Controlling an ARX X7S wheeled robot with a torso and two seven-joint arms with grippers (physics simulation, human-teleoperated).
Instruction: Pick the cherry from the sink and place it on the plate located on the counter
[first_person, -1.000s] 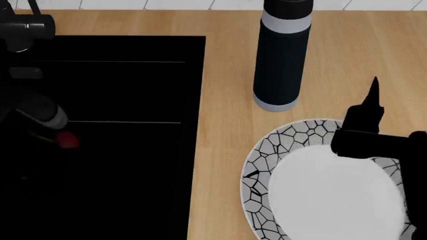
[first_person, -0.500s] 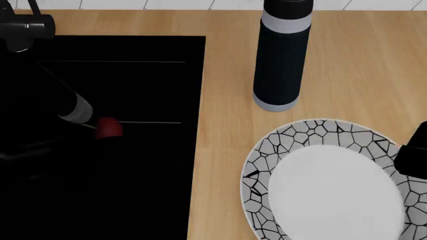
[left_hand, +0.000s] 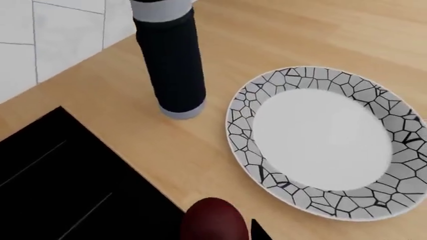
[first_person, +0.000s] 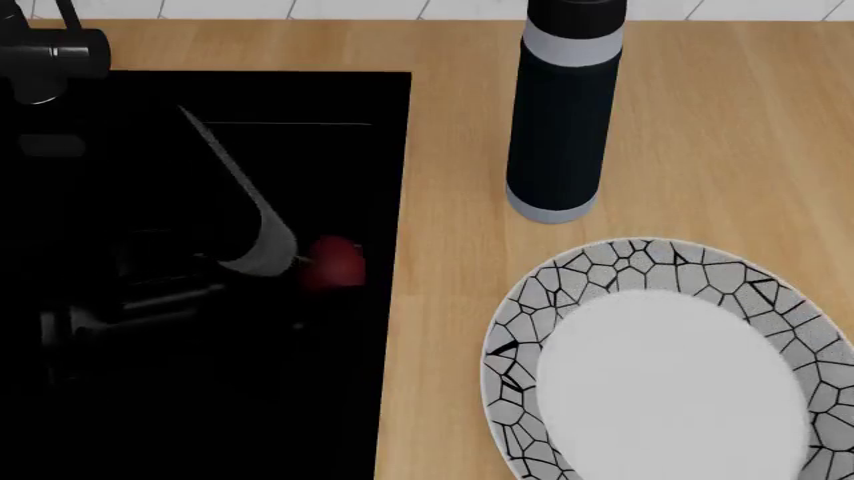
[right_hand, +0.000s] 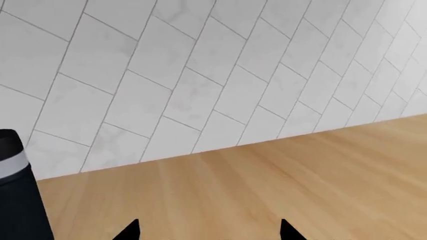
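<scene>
My left gripper (first_person: 314, 268) pinches the cherry (first_person: 332, 263); it has travelled across the sink (first_person: 200, 350) toward the plate (first_person: 534, 300), which lies just beyond; my right gripper (right_hand: 207, 232), spread, has withdrawn from above it.

The bottle (first_person: 565, 110) stands behind the plate (first_person: 527, 300) (sink (first_person: 360, 400) leftward).

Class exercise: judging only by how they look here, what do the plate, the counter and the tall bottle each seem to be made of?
The plate looks like glazed ceramic: smooth white centre, black cracked-mosaic lines on the rim.
The counter looks like light wood or wood-look laminate: warm tan with straight grain, matte; which one is unclear.
The bottle looks like coated metal or plastic: dark matte body with grey bands; the render leaves it open.
</scene>
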